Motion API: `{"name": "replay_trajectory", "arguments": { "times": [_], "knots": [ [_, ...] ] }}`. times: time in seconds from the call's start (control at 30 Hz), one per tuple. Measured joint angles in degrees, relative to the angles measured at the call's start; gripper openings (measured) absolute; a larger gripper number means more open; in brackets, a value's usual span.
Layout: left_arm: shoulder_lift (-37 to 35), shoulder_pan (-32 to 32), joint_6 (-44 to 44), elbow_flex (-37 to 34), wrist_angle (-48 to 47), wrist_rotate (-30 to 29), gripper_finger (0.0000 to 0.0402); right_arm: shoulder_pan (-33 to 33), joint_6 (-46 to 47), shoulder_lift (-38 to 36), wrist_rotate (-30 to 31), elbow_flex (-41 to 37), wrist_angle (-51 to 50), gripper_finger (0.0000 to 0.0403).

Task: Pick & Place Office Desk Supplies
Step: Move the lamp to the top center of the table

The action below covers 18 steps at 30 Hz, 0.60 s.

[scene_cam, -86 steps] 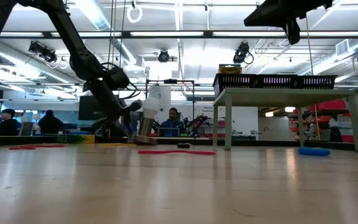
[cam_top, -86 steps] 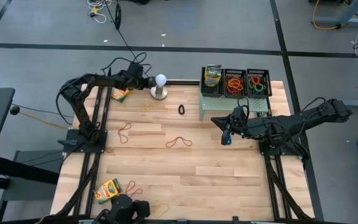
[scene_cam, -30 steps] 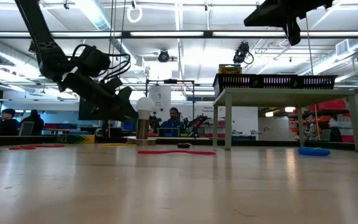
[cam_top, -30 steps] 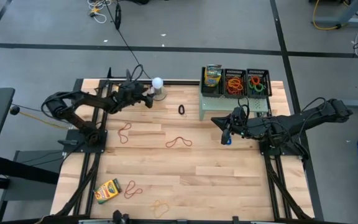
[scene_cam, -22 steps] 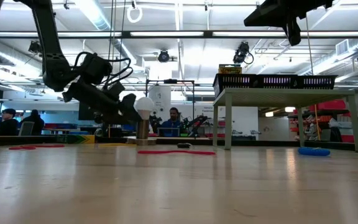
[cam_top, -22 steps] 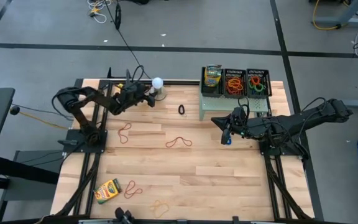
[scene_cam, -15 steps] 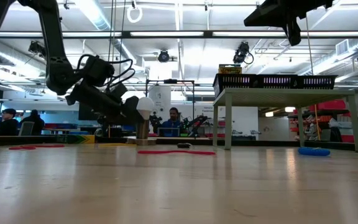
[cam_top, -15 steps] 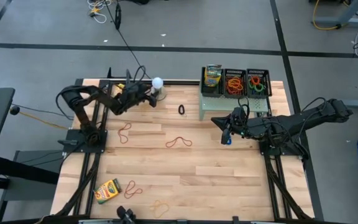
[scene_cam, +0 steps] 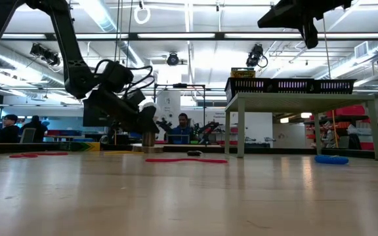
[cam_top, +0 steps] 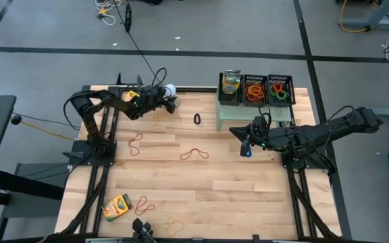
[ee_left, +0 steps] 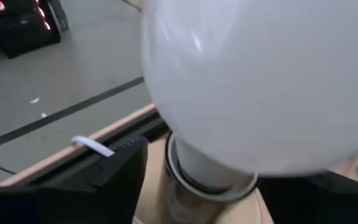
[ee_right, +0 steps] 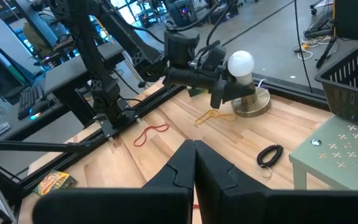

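Note:
My left gripper [cam_top: 167, 102] is open at the table's far left, at the white ball [ee_left: 260, 81] on its metal base [ee_right: 252, 103]. Its two dark fingers [ee_left: 114, 177] stand on either side of the neck under the ball. My right gripper [ee_right: 194, 163] is shut and empty, held above the table beside the pale green riser [cam_top: 248, 113]. Rubber bands lie flat on the wood: red [cam_top: 135, 142], red [cam_top: 194, 154], black [cam_top: 198, 119]. One crayon box [cam_top: 117, 206] lies near the front left, and another [cam_top: 231, 82] stands in a basket. My left gripper comes at the ball's neck [ee_left: 194, 171] nearly level from the table's left, one finger on each side. Bare wood shows between one finger and the neck. I cannot tell whether the other finger touches it.
Three black mesh baskets [cam_top: 255, 89] stand in a row on the riser at the far right, two of them holding rubber bands. More bands [cam_top: 144, 204] lie near the front left. A yellow box [cam_top: 132, 96] shows under the left arm. The middle of the table is bare wood.
My left gripper has gone toward the table's right, up to the white ball, and its fingers now straddle the neck. It stays open. The ball and its base have kept their place.

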Motion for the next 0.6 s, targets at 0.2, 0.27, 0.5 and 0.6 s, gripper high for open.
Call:
{"name": "replay_trajectory", "arguments": {
  "times": [0.2,0.27,0.5,0.6],
  "knots": [
    [0.0,0.0,0.7,0.0,1.9,-0.1,0.0196,0.0,0.0,0.0,0.7,0.0,-0.1,0.0007],
    [0.0,0.0,1.0,0.0,3.2,0.0,0.0181,0.0,0.0,0.0,0.8,0.0,-0.1,0.0007],
    [-2.0,0.0,1.1,1.5,5.5,1.3,0.0181,0.0,-0.1,0.0,0.9,0.0,-0.2,0.0007],
    [-2.6,0.0,-0.2,3.6,3.4,2.8,0.0184,0.0,-0.2,0.0,0.9,0.0,-0.4,0.0007]
  ]
}}
